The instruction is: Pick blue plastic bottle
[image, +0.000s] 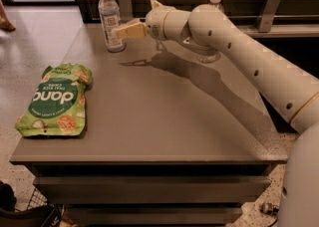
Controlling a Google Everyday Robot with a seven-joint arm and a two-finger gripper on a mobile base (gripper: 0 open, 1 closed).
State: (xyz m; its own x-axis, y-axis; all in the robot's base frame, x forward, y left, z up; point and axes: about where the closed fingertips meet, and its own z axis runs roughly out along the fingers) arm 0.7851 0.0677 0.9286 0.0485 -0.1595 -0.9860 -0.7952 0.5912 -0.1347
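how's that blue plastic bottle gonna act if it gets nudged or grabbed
The blue plastic bottle stands upright, tall and narrow on a small base, so a nudge up high would probably tip it. Its smooth sides may be a bit slippery. The gripper is just beside it, around mid-height, where a push seems less likely to topple it.

We see the arm (249,56) stretched in from lower right, wrist (162,22) level, with the gripper (127,31) (pale yellow) held aloft, pointing left.
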